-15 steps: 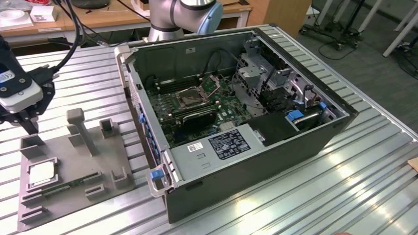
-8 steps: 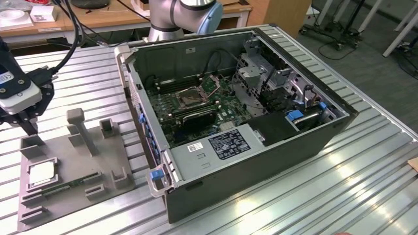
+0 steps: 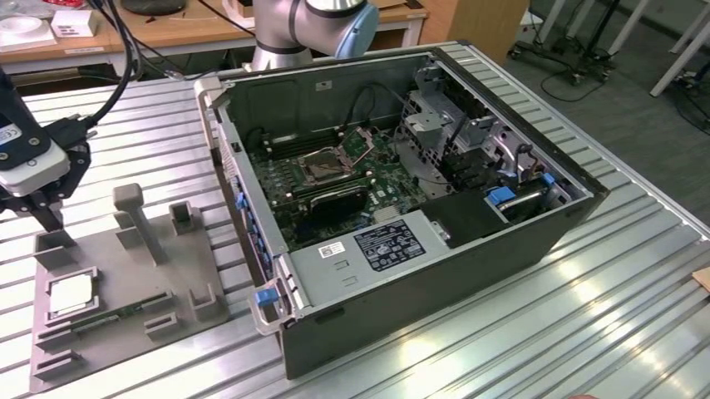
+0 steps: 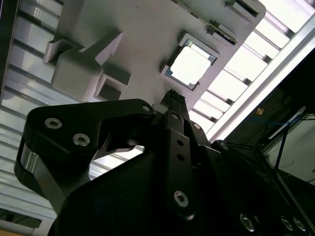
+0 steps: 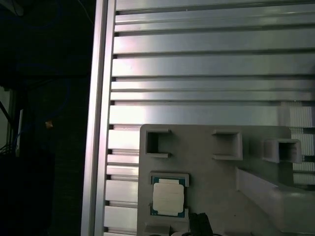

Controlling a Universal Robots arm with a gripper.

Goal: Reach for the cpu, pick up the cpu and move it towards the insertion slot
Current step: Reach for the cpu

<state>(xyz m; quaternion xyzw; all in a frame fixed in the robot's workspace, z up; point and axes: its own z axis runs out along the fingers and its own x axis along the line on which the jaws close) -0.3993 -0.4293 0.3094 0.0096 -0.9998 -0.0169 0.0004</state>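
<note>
Fixturing explains most of the layout here. The cpu (image 3: 69, 295), a small flat square chip with a pale silvery-white metal top, lies face up in a shallow square recess of a grey moulded plastic holder plate (image 3: 166, 274), which rests on the ribbed aluminium desk (image 3: 577, 316). The recess walls frame the chip on its sides, probably so that it sits at a known spot and angle with its top clear for an approach from above. A long narrow green memory stick (image 3: 111, 317) lies in its own recess on the same plate, just beside the chip.

The black end effector (image 3: 50, 218) hangs over the plate's end near the cpu and apart from it. In both wrist views the chip (image 4: 191, 66) sits just ahead of the tool's tip with a bare strip of grey plate between them. The end effector is shut; the chip is plainly not in its grip. I judge this to be the reaching stage.

The insertion slot (image 3: 328, 166), a square socket with a shiny metal frame around a dark centre, sits on the green motherboard (image 3: 377, 183) inside a black open-sided computer case (image 3: 554, 224). The case lies on its side, so the socket faces upward. It is well apart from the cpu, toward the exterior view's right.
</note>
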